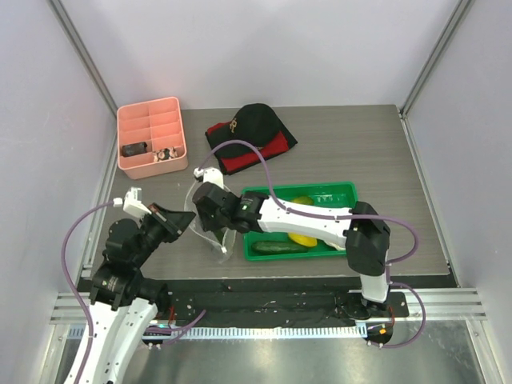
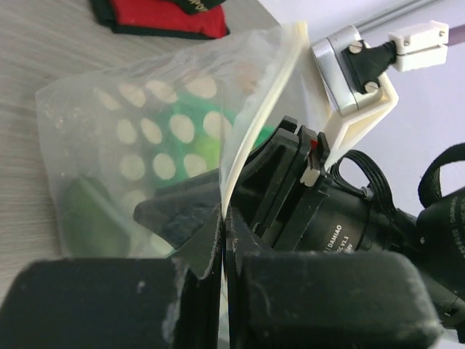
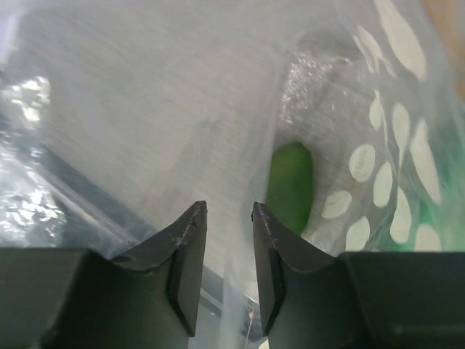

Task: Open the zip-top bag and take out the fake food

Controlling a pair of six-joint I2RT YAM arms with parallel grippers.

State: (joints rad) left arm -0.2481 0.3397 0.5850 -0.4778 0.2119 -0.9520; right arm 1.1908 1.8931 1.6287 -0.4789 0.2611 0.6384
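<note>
Near the table's point(image 1: 384, 144) front edge, my left gripper point(image 2: 221, 218) clamps one lip of the opened zip-top bag point(image 2: 131, 138) while my right gripper point(image 3: 225, 218), jaws part-open and empty, noses into its mouth toward a green piece of fake food point(image 3: 290, 185) left to remove; a cucumber point(image 1: 280, 248) and yellow pieces point(image 1: 302, 238) lie in the green tray point(image 1: 340, 190).

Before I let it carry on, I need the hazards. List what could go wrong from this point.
1. The left pincer pinches only the thin rim of the zip-top bag. The film could slip free and the mouth collapse.
2. The right pincer is inside the bag with a narrow gap, and the green piece lies off to one side of it. Closing here would likely catch plastic rather than food.
</note>
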